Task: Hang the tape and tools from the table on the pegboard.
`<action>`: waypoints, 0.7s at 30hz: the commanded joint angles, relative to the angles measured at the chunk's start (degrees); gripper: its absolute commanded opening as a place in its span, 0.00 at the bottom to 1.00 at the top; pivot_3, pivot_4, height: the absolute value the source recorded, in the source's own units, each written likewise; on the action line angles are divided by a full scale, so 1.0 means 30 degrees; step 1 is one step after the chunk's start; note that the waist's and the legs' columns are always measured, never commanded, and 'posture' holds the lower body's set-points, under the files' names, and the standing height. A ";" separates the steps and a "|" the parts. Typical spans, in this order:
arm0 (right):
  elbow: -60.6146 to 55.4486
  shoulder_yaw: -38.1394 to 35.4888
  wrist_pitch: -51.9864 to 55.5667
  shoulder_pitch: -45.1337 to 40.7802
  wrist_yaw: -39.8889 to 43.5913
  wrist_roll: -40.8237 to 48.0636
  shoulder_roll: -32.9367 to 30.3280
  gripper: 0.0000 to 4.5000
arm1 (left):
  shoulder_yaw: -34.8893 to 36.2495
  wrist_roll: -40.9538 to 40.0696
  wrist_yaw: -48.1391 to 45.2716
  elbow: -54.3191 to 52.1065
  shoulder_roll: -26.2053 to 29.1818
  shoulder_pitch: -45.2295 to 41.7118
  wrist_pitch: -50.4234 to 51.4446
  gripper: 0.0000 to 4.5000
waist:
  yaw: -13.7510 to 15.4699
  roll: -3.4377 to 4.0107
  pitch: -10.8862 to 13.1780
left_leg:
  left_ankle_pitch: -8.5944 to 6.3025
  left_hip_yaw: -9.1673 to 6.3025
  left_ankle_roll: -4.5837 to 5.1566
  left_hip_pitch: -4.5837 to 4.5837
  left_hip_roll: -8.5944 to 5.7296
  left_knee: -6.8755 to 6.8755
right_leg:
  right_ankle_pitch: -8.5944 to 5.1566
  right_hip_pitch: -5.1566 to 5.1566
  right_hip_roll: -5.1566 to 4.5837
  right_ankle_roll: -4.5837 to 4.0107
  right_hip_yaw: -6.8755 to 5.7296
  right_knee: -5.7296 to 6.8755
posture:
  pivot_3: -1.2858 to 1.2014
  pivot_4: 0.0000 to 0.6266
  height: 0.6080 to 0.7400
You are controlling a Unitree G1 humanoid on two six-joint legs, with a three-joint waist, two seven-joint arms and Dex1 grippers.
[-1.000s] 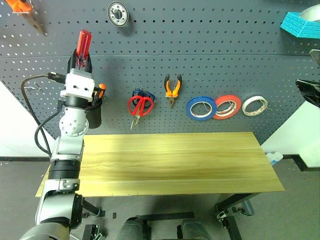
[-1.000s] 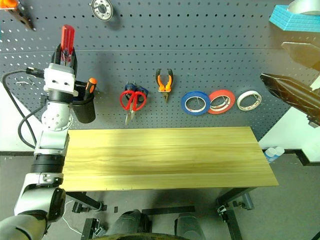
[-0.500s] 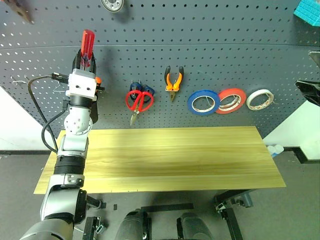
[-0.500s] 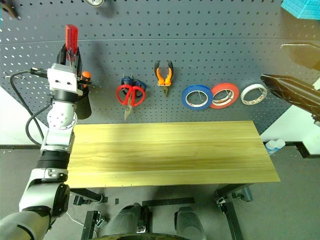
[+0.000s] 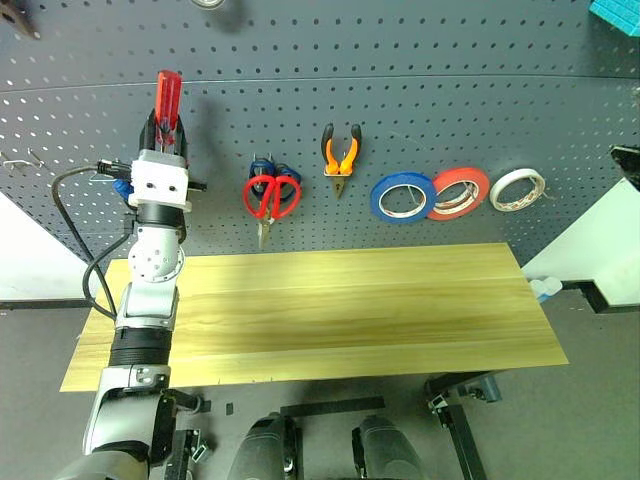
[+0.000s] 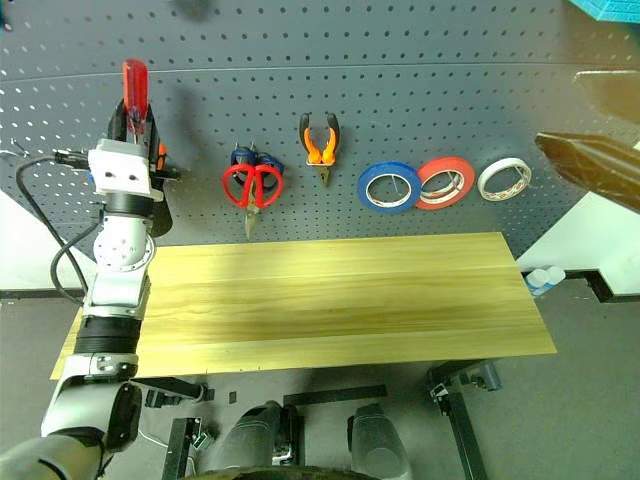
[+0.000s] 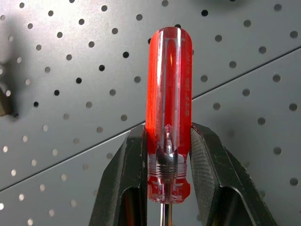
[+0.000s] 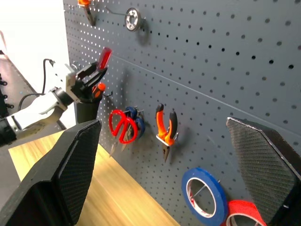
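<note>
My left gripper (image 5: 166,132) is shut on the slim red-handled screwdriver (image 7: 168,108), which stands handle up just in front of the dark grey pegboard (image 5: 450,90) at its left. The red-handled scissors (image 5: 271,196), the orange-and-black pliers (image 5: 340,158) and the blue tape (image 5: 402,196) hang in a row on the board above the wooden table (image 5: 340,310). My right gripper (image 8: 164,174) is open, its wide fingers (image 8: 70,174) apart, held off to the right facing the board.
A black cup (image 8: 86,109) holding an orange-and-black screwdriver (image 6: 161,155) hangs right behind my left gripper. Blue-handled scissors (image 5: 262,165) sit behind the red ones. Red-orange tape (image 5: 461,192) and white tape (image 5: 517,188) hang right of the blue roll.
The camera has tilted, so the whole picture has shifted. My left gripper keeps its hold on the screwdriver but has moved a little lower along the board. The right gripper stays open.
</note>
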 commanded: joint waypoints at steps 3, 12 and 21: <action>0.0101 -0.0175 -0.0052 -0.0507 -0.0152 0.0325 -0.0448 1.00 | 0.0614 -0.0038 0.0501 -0.0784 0.0084 0.0060 0.0095 0.50 | -0.0019 -0.0031 0.0130 | 0.0000 0.0001 0.0000 -0.0004 0.0000 0.0001 | 0.0000 0.0000 0.0000 0.0000 0.0002 -0.0004 | 0.39 0.31 0.55; 0.0137 0.0046 -0.0197 -0.0472 0.0162 -0.0275 -0.0455 1.00 | 0.0609 0.0740 0.1180 -0.0815 0.0211 0.0086 0.0306 0.79 | -0.0023 -0.0026 0.0245 | 0.0000 0.0001 0.0001 -0.0043 0.0000 0.0000 | 0.0001 -0.0034 0.0000 0.0002 -0.0007 -0.0008 | 0.39 0.31 0.55; 0.0105 0.0553 -0.0639 -0.0832 0.0489 -0.0846 -0.0194 1.00 | 0.0639 0.1043 0.1514 -0.1533 0.0208 -0.0082 0.0315 0.79 | -0.0030 -0.0023 0.0241 | 0.0000 0.0000 -0.0001 -0.0048 0.0000 0.0000 | 0.0001 -0.0046 0.0000 0.0002 -0.0009 -0.0007 | 0.40 0.25 0.55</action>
